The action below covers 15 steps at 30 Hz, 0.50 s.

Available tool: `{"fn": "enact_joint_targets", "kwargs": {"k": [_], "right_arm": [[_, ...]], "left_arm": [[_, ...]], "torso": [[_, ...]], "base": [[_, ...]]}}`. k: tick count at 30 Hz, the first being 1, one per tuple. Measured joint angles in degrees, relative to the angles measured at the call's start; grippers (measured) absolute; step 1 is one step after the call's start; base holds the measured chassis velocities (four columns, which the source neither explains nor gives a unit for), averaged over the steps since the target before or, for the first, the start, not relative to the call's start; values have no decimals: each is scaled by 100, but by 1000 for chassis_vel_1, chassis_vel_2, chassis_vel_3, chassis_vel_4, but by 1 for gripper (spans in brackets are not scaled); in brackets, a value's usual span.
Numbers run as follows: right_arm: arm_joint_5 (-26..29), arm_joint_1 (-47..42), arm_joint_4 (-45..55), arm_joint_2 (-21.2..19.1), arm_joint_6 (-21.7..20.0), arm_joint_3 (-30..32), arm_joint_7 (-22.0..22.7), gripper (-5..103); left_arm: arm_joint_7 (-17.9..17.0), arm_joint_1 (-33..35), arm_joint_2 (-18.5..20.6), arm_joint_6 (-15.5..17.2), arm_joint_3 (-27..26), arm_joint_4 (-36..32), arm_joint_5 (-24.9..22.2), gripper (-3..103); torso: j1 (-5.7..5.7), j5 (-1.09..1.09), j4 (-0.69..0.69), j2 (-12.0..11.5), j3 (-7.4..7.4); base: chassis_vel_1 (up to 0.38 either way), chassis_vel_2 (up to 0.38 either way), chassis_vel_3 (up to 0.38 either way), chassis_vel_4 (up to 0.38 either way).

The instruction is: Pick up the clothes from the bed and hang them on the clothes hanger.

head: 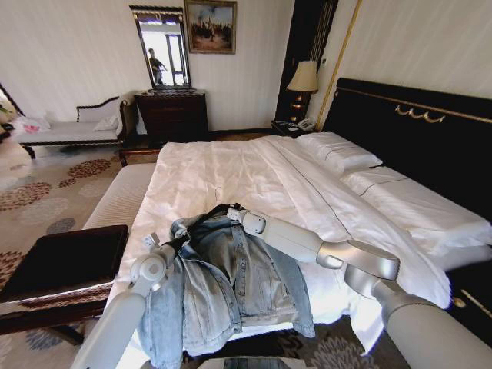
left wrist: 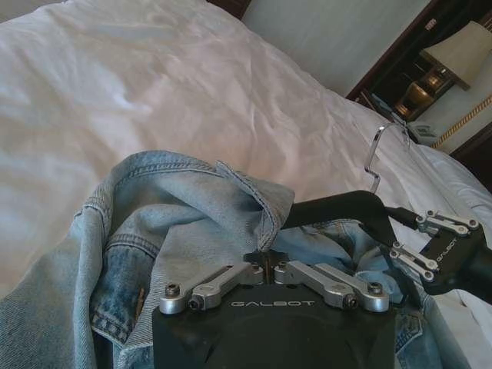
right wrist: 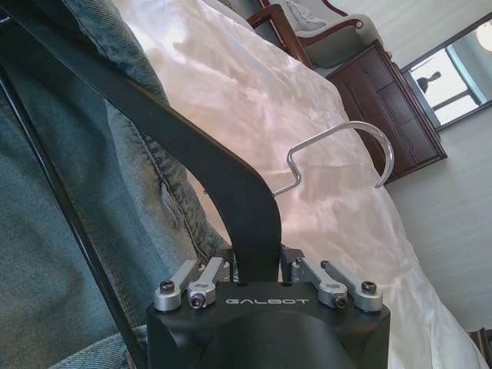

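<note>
Right claw (right wrist: 265, 270) clamps hanger (right wrist: 192, 146), left claw (left wrist: 267, 265) pinches jacket (left wrist: 177, 207)

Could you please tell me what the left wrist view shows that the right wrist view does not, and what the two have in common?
Only the left wrist view: the left gripper shut on the denim jacket's collar, the right gripper farther off holding the clothes hanger, and a bedside lamp.

Only the right wrist view: the right gripper's fingers clamped on the hanger's black arm, a dark wooden dresser, and a cushioned bench.

Both: the denim jacket, the hanger's metal hook, the bed's white sheet.
</note>
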Motion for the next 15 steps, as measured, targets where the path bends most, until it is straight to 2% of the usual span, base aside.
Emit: {"fn": "enact_joint_targets", "kwargs": {"k": [15], "right_arm": [[400,-143,526,426,-449,-16,216,30]], "left_arm": [[-74,-210,-90,-55,469,11,243,1]], "torso": [[0,-1,0,0,0]], "base": [[0,0,0,0]]}}
